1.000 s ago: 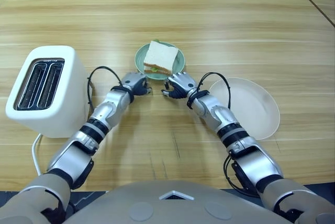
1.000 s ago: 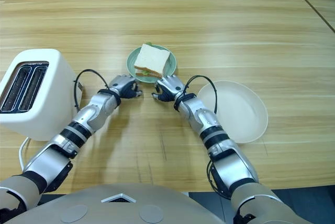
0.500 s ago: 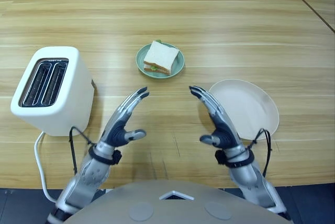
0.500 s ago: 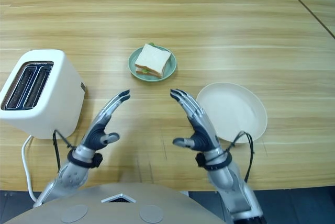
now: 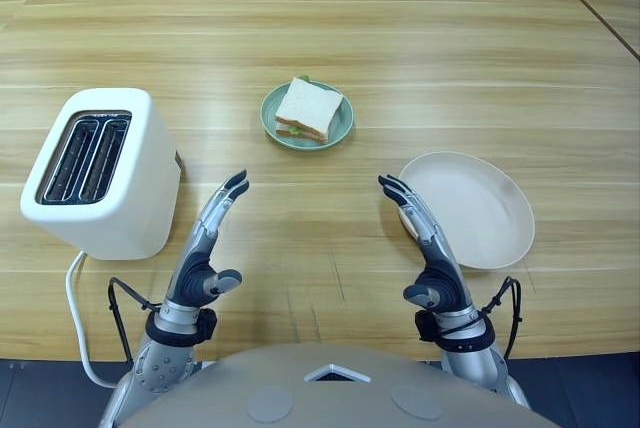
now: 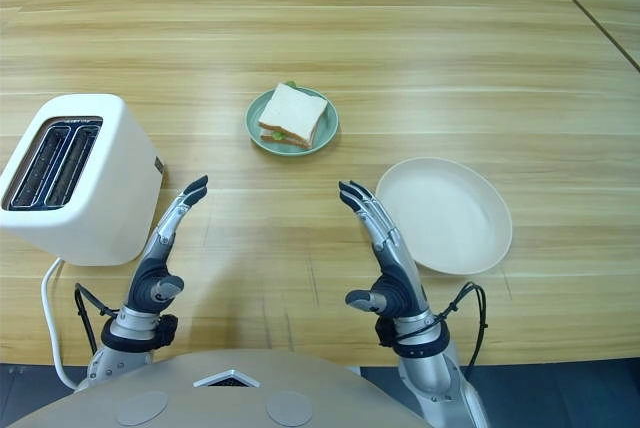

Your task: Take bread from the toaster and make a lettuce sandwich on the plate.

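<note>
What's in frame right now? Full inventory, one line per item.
table: 1, light wood, under everything
toaster: 1, white, left side of the table
cord: 1, white, from the toaster toward the near edge
green plate: 1, green, centre of the table
sandwich: 1, white bread with green lettuce at its edge, on the green plate
cream plate: 1, cream, right side
left hand: 1, grey, near edge, fingers open, holding nothing
right hand: 1, grey, near edge beside the cream plate, fingers open, holding nothing

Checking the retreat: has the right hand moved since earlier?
Yes: the right hand drew back from the green plate and now stands beside the white plate.
</note>
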Controlling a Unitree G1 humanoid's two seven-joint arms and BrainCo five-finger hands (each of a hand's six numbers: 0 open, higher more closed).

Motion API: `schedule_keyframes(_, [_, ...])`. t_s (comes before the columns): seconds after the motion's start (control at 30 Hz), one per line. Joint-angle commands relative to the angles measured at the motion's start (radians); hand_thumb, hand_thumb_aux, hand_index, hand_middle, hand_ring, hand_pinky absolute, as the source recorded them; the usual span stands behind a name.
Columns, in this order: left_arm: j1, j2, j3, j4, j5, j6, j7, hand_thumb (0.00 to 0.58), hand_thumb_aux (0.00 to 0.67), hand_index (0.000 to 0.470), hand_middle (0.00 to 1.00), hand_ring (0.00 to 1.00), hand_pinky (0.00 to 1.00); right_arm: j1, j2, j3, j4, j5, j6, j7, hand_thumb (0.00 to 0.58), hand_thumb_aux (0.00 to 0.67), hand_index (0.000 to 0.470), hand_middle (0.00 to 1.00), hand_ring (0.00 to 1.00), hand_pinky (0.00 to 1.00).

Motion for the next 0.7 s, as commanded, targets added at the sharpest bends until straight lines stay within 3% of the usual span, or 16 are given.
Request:
schedule_keyframes(0.03, [0.007, -0.010, 0.005, -0.013, -0.042, 0.009, -0.036, 0.000, 0.000, 0.000, 0.00, 0.00, 0.00, 0.004, 0.021, 0.002, -0.001, 0.018, 0.001, 0.023, 0.000, 0.000, 0.000, 0.00, 0.00, 0.00])
schedule_keyframes(0.4, [-0.003, -0.044, 0.008, -0.059, -0.174, 0.068, -0.124, 0.000, 0.000, 0.000, 0.00, 0.00, 0.00, 0.025, 0.098, 0.043, 0.007, 0.104, 0.052, 0.068, 0.000, 0.000, 0.000, 0.00, 0.00, 0.00])
schedule_keyframes(0.7, [-0.032, -0.057, 0.006, -0.046, -0.202, 0.092, -0.176, 0.000, 0.000, 0.000, 0.00, 0.00, 0.00, 0.004, 0.116, 0.044, 0.029, 0.114, 0.033, 0.092, 0.000, 0.000, 0.000, 0.00, 0.00, 0.00])
